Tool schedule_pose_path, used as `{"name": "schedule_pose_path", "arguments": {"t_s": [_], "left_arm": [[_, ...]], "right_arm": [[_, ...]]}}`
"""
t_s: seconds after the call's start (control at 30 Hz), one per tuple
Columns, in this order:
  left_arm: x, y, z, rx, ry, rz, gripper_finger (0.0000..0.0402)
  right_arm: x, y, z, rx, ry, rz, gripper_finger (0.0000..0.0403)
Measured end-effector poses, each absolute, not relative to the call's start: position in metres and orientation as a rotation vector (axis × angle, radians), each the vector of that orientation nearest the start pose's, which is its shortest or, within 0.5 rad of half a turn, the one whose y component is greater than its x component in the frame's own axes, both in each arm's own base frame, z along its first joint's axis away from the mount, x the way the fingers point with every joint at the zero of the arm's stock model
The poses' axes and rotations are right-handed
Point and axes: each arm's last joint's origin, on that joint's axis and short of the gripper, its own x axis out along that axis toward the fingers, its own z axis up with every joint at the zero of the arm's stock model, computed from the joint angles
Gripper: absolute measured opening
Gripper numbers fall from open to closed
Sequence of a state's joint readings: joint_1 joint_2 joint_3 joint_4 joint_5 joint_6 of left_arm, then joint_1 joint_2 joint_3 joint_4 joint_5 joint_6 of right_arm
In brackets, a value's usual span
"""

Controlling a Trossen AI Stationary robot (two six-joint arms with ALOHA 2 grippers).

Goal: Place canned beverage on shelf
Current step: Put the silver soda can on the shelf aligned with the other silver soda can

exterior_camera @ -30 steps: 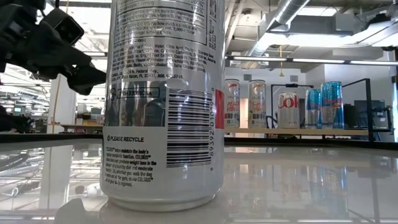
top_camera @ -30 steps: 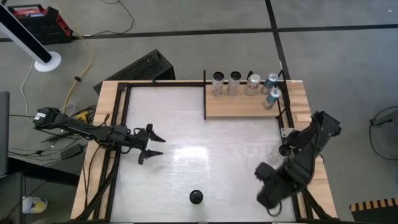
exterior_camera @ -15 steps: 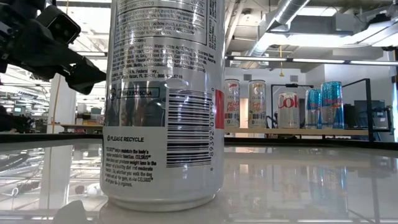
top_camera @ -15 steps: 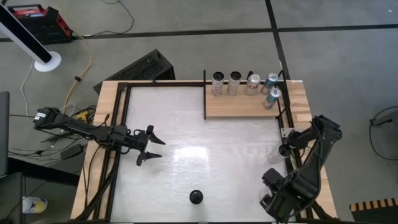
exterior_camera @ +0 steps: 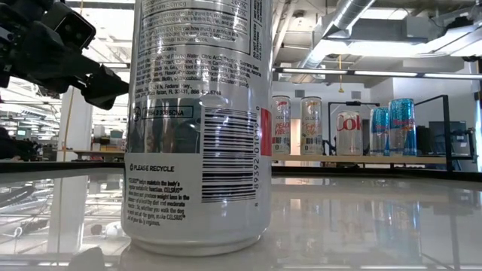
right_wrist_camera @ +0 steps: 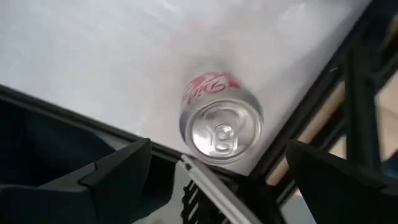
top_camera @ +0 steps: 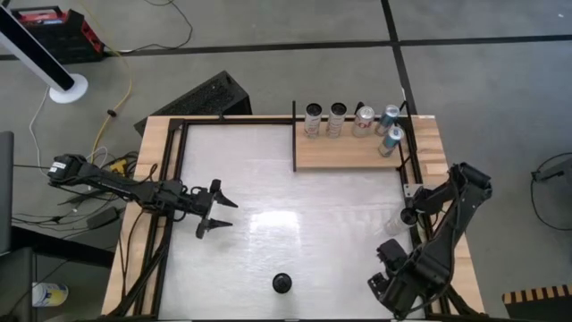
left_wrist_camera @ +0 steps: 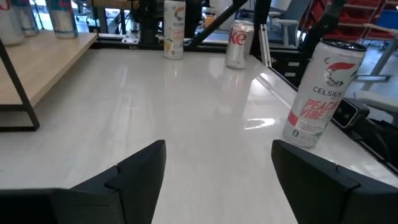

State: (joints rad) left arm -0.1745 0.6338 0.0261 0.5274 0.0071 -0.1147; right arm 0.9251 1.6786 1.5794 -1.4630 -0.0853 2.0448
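While the right gripper hangs spread wide above the upright Coke can, its thin, slick wall suggests a gentle mid-body grip.

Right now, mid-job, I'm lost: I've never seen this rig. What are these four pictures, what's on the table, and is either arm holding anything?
This is a robot with two dark arms at a white table, and each arm ends in a two-finger end effector.

The high view looks straight down on the table. The low view sits at table height, so the tall Celsius can right in front of it fills the picture. Each wrist view looks out past that arm's own fingers.

At the far side is the wooden shelf, with five cans already standing on it.

The left end effector hangs open over the table's left part and holds nothing. The right end effector is open at the near right edge. Its camera looks down on the top of a Coke can standing upright there, which it has not gripped.
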Motion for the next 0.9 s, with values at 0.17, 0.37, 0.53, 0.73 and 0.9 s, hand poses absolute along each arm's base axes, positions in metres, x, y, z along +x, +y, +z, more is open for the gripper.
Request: {"name": "schedule_pose_path", "arguments": {"t_s": [0.17, 0.37, 0.53, 0.73, 0.9], "left_arm": [[0.137, -0.024, 0.162, -0.136, 0.092, -0.179, 0.0277], [0.137, -0.024, 0.162, -0.155, 0.092, -0.179, 0.0277], [0.137, -0.024, 0.162, -0.18, 0.095, -0.178, 0.0277], [0.137, -0.024, 0.16, -0.215, 0.116, -0.175, 0.0277], [0.136, -0.024, 0.157, -0.23, 0.147, -0.171, 0.0277]], "right_arm": [[0.172, 0.237, 0.288, 0.913, 1.5, -0.84, 0.0398], [0.167, 0.235, 0.268, 0.963, 1.5, -0.767, 0.0398], [0.165, 0.232, 0.256, 0.964, 1.54, -0.776, 0.0398], [0.169, 0.236, 0.257, 0.96, 1.554, -0.667, 0.0386], [0.169, 0.236, 0.257, 0.946, 1.557, -0.658, 0.035]]}}
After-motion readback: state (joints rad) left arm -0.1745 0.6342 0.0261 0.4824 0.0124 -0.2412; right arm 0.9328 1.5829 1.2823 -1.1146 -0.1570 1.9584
